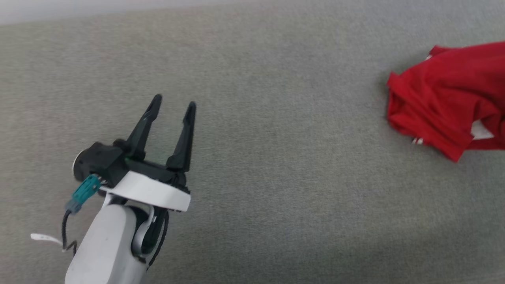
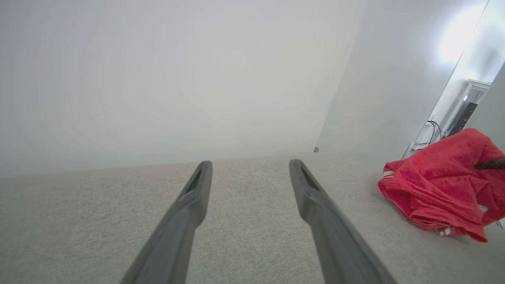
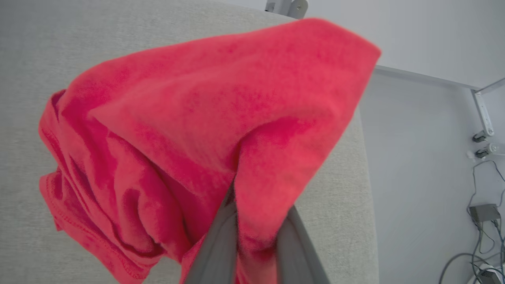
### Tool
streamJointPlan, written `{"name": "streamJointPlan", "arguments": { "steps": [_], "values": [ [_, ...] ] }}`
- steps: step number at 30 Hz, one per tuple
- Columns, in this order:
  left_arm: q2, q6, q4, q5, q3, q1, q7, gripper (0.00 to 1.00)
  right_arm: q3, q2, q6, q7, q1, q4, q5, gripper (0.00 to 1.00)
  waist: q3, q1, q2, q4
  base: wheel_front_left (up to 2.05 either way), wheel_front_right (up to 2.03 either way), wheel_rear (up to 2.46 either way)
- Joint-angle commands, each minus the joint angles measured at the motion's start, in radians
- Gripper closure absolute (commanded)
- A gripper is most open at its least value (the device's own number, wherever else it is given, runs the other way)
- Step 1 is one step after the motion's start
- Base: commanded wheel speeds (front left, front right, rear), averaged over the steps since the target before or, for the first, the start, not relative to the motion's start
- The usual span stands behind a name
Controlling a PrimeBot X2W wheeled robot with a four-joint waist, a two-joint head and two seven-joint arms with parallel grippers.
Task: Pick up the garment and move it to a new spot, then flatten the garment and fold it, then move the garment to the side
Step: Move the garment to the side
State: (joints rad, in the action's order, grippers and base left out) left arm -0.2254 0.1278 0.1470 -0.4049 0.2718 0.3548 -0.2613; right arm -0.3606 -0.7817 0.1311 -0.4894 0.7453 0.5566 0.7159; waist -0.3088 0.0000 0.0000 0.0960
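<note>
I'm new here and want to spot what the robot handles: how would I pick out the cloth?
Look across the wide grey fabric surface to its right side, well away from the open left gripper. There is a crumpled red shirt, the only bright, soft thing there, with small white trim.

the red garment [image 1: 442, 102] ran off the right edge of the head view, its far side unseen. the tips of the right gripper [image 3: 254, 209] were buried in a fold of it. the left arm [image 1: 106, 252] was cut by the near edge. boxes and cables [image 3: 483, 215] on the floor were too small to identify.
</note>
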Motion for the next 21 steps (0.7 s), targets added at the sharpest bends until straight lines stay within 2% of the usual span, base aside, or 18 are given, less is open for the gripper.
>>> {"name": "streamJointPlan", "arguments": {
  "steps": [1, 10, 15, 21],
  "values": [
    [-0.007, 0.003, 0.004, -0.001, 0.016, 0.028, -0.005, 0.0, -0.007, -0.006, -0.001, 0.024, 0.029, 0.018, -0.009, 1.0, -0.034, 0.0, 0.0, 0.032, 0.0, 0.0, 0.0],
    [-0.016, 0.003, 0.02, -0.004, 0.092, 0.131, -0.005, 0.0, -0.087, -0.045, -0.001, 0.152, 0.139, 0.151, -0.086, 1.0, -0.105, 0.0, 0.0, 0.073, 0.0, 0.0, 0.0],
    [-0.01, 0.003, 0.024, -0.003, 0.119, 0.169, -0.005, 0.0, -0.143, -0.073, -0.001, 0.243, 0.199, 0.243, -0.158, 1.0, -0.138, 0.0, 0.0, 0.067, 0.0, 0.0, 0.0],
    [-0.009, 0.003, 0.024, -0.009, 0.137, 0.197, -0.005, 0.0, -0.195, -0.071, -0.001, 0.316, 0.273, 0.377, -0.248, 1.0, -0.171, 0.0, 0.0, 0.044, 0.0, 0.0, 0.0]
  ]
}}
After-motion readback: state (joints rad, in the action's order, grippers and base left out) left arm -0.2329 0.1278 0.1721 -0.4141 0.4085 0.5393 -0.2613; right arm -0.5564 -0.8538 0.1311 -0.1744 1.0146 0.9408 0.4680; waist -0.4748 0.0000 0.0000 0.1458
